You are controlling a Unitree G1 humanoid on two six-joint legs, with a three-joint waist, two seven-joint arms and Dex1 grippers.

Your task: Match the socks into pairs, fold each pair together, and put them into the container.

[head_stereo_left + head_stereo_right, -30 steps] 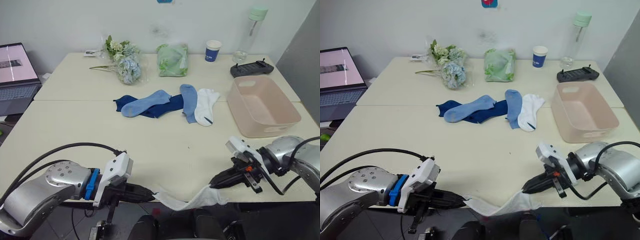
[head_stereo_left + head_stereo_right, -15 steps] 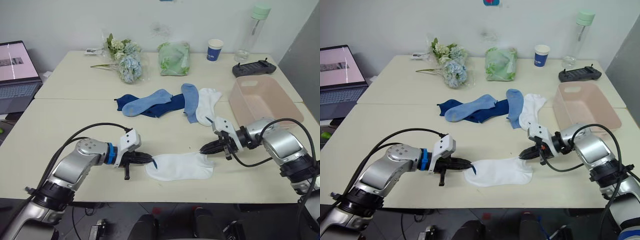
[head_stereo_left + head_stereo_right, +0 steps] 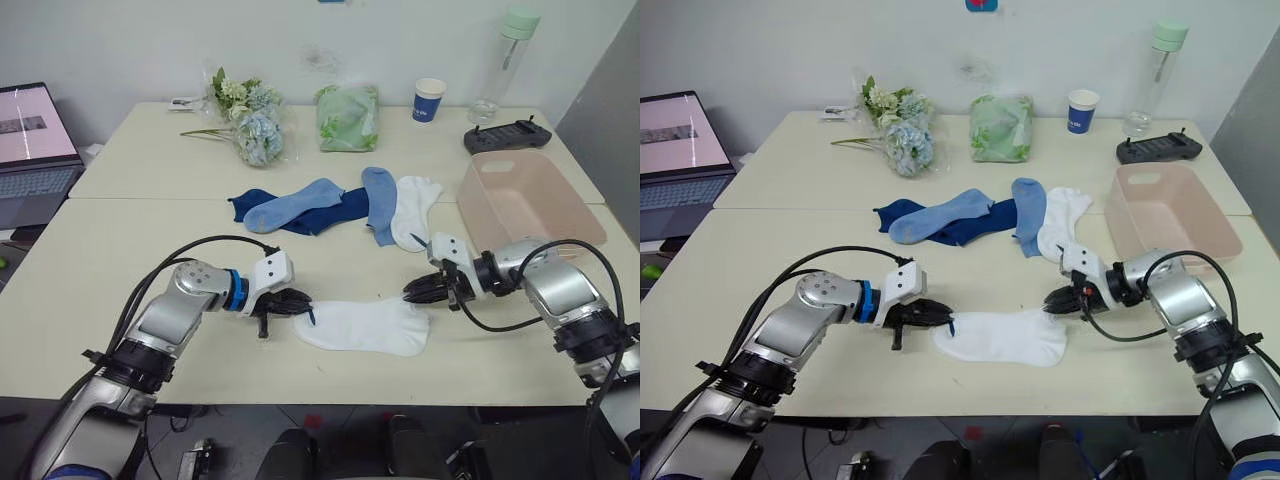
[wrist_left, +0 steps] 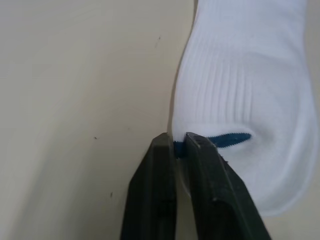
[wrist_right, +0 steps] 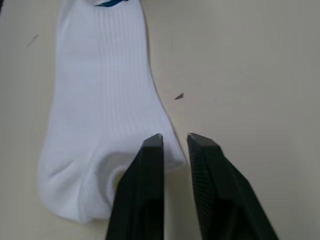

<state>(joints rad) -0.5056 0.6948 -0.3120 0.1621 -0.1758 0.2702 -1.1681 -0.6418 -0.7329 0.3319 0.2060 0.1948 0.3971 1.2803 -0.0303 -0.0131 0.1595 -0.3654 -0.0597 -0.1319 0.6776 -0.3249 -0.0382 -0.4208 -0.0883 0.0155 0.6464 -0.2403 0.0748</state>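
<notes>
A white sock [image 3: 365, 326] lies flat on the near part of the table. My left gripper [image 3: 305, 305] is shut on its toe end, pinching the edge by the blue mark [image 4: 227, 139]. At the cuff end, my right gripper [image 3: 410, 292] is open by a narrow gap [image 5: 175, 137], the sock's edge lying just at its fingertips. Further back lie the other socks: dark navy [image 3: 335, 212], two light blue [image 3: 290, 205] [image 3: 378, 200] and one white [image 3: 412, 208]. The pale pink container [image 3: 575, 232] stands at the right, with nothing seen in it.
Along the back of the table are a bunch of flowers [image 3: 248, 125], a green bag [image 3: 347, 118], a blue paper cup [image 3: 428, 100], a clear bottle [image 3: 505, 60] and a black controller [image 3: 508, 135]. A laptop [image 3: 30, 130] sits at far left.
Both grippers brought the white sock down from above the table's front edge and laid it flat on the table. The right gripper's fingers now stand slightly apart at the cuff.
</notes>
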